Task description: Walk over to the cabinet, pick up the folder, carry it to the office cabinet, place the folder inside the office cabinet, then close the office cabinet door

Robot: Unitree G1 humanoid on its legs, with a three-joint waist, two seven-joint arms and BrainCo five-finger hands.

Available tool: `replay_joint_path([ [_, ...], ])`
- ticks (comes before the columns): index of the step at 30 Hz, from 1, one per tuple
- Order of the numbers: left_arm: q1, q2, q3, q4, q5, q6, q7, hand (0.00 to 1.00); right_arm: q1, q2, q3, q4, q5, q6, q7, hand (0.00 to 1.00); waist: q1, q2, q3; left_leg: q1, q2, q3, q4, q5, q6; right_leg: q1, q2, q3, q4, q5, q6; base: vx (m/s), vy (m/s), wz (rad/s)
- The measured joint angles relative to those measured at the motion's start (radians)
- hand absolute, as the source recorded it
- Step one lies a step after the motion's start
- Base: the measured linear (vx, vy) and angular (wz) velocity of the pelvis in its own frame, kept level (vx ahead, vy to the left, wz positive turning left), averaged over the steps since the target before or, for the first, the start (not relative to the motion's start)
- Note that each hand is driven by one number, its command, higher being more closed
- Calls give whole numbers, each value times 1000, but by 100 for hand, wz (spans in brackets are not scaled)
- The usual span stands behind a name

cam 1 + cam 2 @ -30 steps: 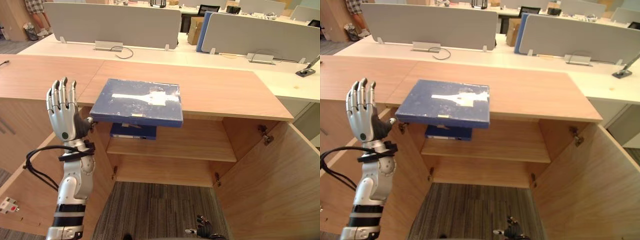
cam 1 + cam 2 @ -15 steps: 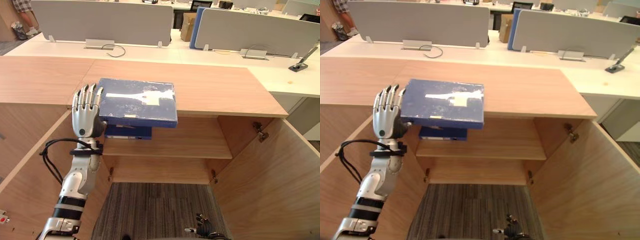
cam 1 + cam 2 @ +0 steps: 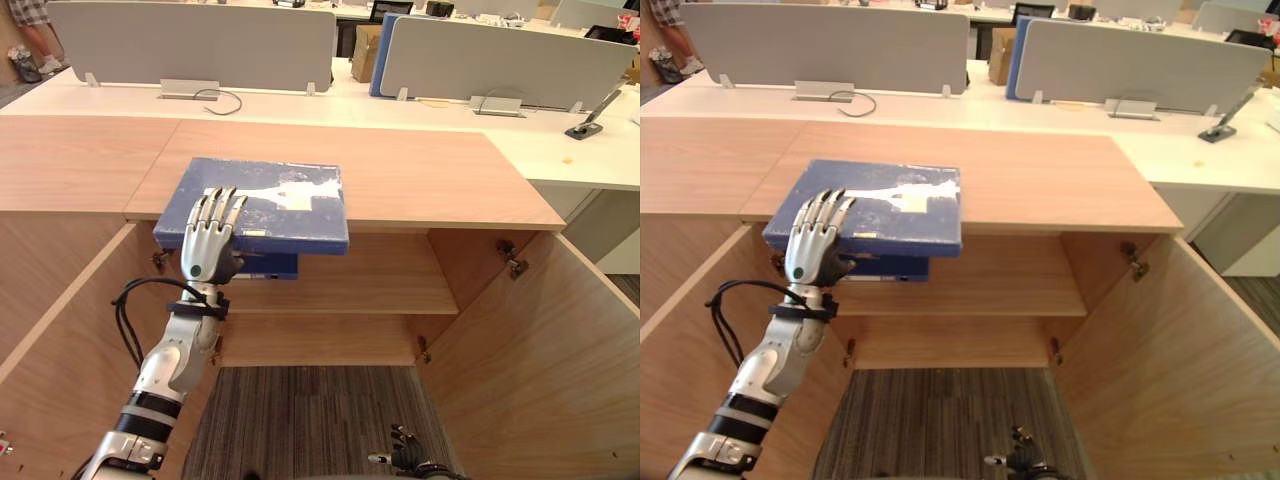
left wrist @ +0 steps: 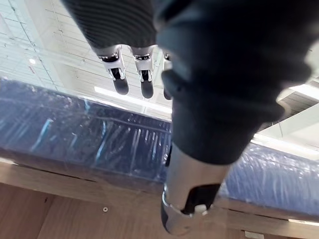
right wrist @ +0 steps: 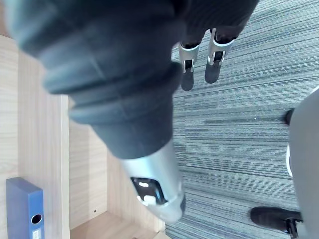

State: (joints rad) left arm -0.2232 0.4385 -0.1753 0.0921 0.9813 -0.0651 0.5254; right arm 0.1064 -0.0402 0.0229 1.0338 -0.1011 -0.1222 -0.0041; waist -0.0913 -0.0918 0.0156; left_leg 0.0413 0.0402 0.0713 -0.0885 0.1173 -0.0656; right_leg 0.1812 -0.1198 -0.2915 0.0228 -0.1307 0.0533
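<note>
The folder is blue with a white, scuffed patch on its cover. It lies flat on the wooden counter, at the front, with its near edge jutting out over the open cabinet below.

The left hand is raised in front of the folder's near left part, back toward the camera, with its fingers straight and spread a little across the cover. In the left wrist view the fingertips show past the top of the folder's edge and the thumb lies in front of and below that edge. I cannot tell whether any of them touch it. The hand is wide and holds nothing.

A second blue folder lies on the shelf inside the cabinet, right under the overhanging one. Both cabinet doors stand open, the left door and the right door swung toward the camera.

The right hand hangs low with loose, nearly straight fingers over the striped grey carpet, holding nothing; it also shows at the bottom of the left eye view.

Behind the counter is a pale desk with grey screens. A person's legs show at the far left.
</note>
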Motion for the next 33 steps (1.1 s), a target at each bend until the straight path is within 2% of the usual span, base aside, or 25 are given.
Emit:
replay_joint_path([
  [10, -48, 50, -35, 70, 8, -1, -6, 0, -2, -1, 0, 0, 0, 0, 0, 0, -10, 1, 0, 7, 1, 7, 0, -1, -1, 4, -1, 6, 0, 1, -1, 0, 0, -1],
  [21, -103, 55, 5, 151, 13, 56, -5, 0, 0, -32, 0, 2, -3, 0, 0, 0, -22, 5, 4, 11, 2, 22, 0, -6, -3, 2, -1, 21, -2, 2, 1, 0, 2, -3],
  [25, -121, 56, 19, 175, 12, 69, -5, 0, 8, -50, 0, 9, -39, 3, -2, 0, -27, 7, 5, 11, 2, 24, 0, -6, -3, 2, 0, 22, -3, 2, 1, 0, 0, 0],
  [32, -122, 56, 60, 177, 7, 86, -5, 0, 52, -68, 0, 21, -39, 5, -10, 0, -29, 11, 9, 11, 4, 26, 0, -6, -3, 1, 1, 24, -3, 2, 1, -10, 4, 0],
  [33, -128, 56, 61, 188, 4, 89, -5, 100, 52, -69, 0, 21, -40, 5, -10, 0, -29, 12, 10, 11, 4, 26, -1, -6, -3, 0, 1, 24, -2, 2, 1, -36, 11, 0],
])
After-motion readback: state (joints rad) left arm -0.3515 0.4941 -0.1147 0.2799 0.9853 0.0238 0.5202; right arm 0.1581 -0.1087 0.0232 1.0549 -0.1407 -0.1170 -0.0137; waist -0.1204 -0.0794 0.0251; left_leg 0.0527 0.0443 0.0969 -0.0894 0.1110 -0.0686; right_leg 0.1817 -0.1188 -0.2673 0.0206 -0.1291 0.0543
